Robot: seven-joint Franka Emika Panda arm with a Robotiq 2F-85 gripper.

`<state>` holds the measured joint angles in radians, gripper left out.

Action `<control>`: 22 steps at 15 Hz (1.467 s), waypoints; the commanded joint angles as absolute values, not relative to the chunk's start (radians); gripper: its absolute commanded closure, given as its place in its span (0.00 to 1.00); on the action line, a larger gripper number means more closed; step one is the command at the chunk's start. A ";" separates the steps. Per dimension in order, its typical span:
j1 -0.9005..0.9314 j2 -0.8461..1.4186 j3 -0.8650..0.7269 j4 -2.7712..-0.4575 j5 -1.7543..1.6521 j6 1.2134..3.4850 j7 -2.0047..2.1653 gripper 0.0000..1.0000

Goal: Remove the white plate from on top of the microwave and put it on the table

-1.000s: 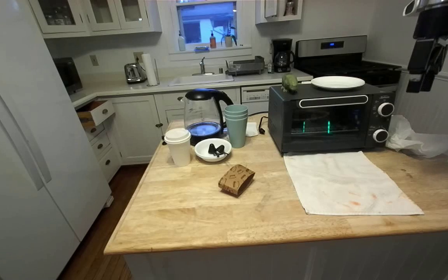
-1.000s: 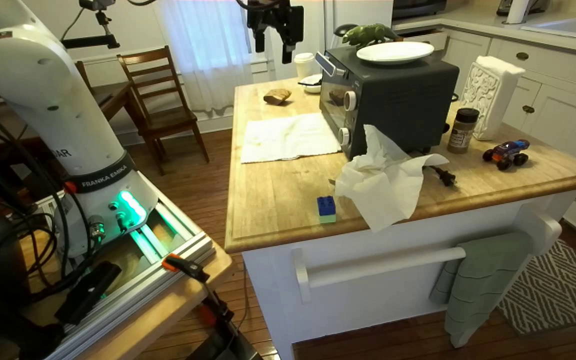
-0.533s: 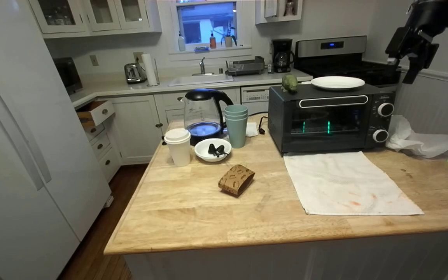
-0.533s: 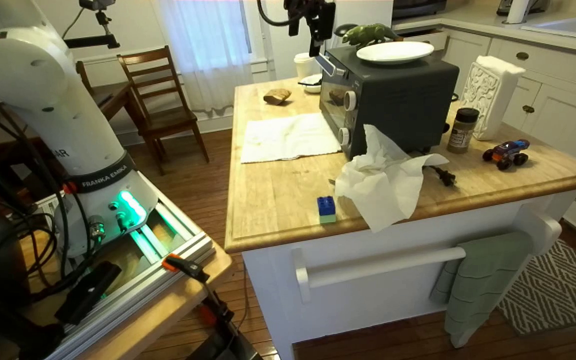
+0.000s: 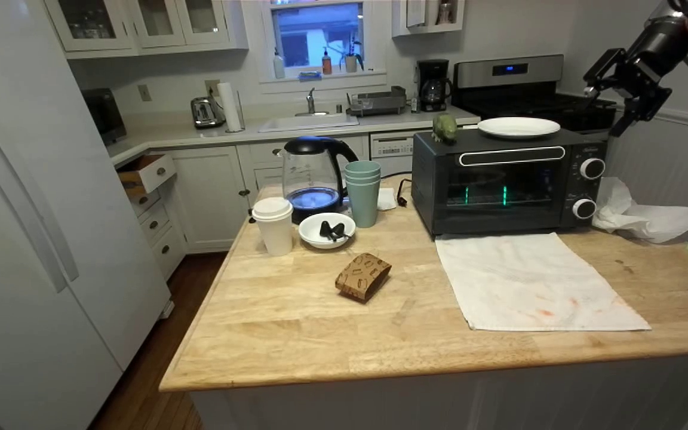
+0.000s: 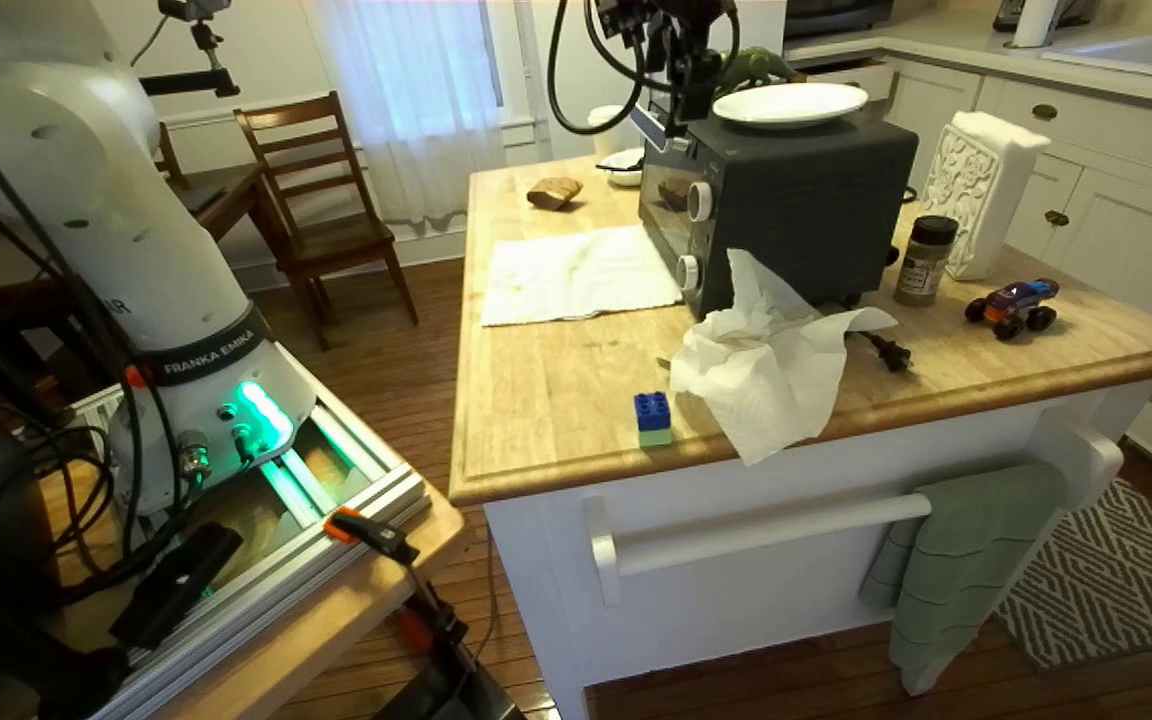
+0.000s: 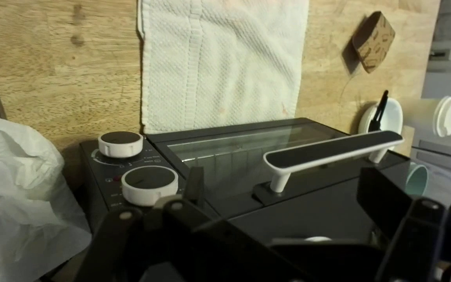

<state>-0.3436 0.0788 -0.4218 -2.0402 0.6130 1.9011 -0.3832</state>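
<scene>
White plate (image 5: 518,126) is seated on top of the microwave (image 5: 502,191), upper right of the frame in both exterior views. A green animal figure (image 5: 444,128) is stood on the same top, just left of the plate. Pincer (image 5: 602,111) is held in mid-air at upper right of the frame in an exterior view, right of the plate, gap visible between them; jaws are spread well apart. In the wrist view the fingers (image 7: 382,196) are seen low in the frame, microwave beyond, with its door handle (image 7: 335,152) right of centre and two knobs (image 7: 143,178) left of centre.

White cloth (image 5: 541,283) is laid on the worktop (image 5: 296,340), lower right in an exterior view, right at the microwave's front. Cardboard sleeve (image 5: 363,276) is placed mid-frame. Lidded cup (image 5: 274,230), bowl (image 5: 311,228) with black items (image 5: 332,230) inside, kettle (image 5: 313,185) and stacked teal cups (image 5: 363,194) are grouped around and left of centre. Crumpled paper (image 6: 766,375) and a blue-and-green toy brick (image 6: 652,418) are seen right of centre in an exterior view.
</scene>
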 commanded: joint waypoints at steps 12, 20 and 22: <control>-0.402 0.170 -0.378 -1.982 0.813 1.994 -0.386 0.00; -0.405 0.236 -0.353 -1.938 0.959 2.105 -0.381 0.00; -0.411 0.258 -0.349 -1.923 0.980 2.118 -0.376 0.00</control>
